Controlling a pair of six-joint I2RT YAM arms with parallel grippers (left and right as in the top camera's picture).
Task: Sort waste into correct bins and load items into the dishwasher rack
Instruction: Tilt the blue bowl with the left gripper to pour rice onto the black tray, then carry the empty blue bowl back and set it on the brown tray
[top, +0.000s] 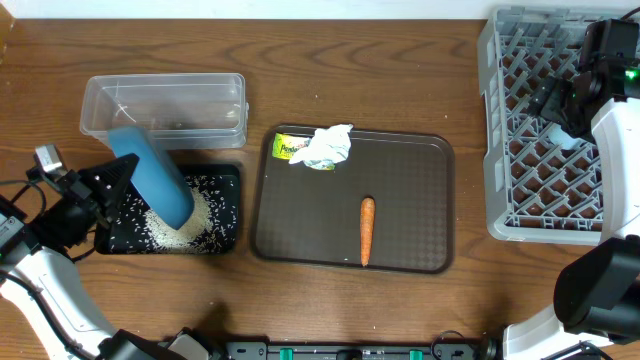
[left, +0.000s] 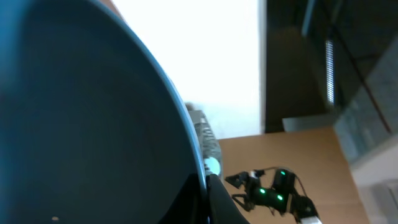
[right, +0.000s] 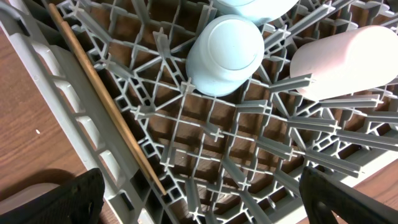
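Overhead: the left gripper (top: 118, 180) is clamped on the rim of the plate (top: 155, 175), which tilts steeply over the black tray (top: 228, 200) and its rice (top: 185, 228). The tub (top: 165, 100) stands just behind. The napkin (top: 328, 145), the half-covered wrapper (top: 290, 148) and the carrot (top: 367, 230) lie on the brown tray (top: 410, 200). The right arm hides part of the rack (top: 530, 150).

Left wrist: the blurred plate fills most of the view, and the fingertips show at the bottom edge.

Right wrist: the right gripper (right: 202, 193) is spread wide and empty above the rack, which holds the upturned bowl (right: 225, 53), the cut-off cup (right: 348, 56) and one chopstick (right: 106, 99).
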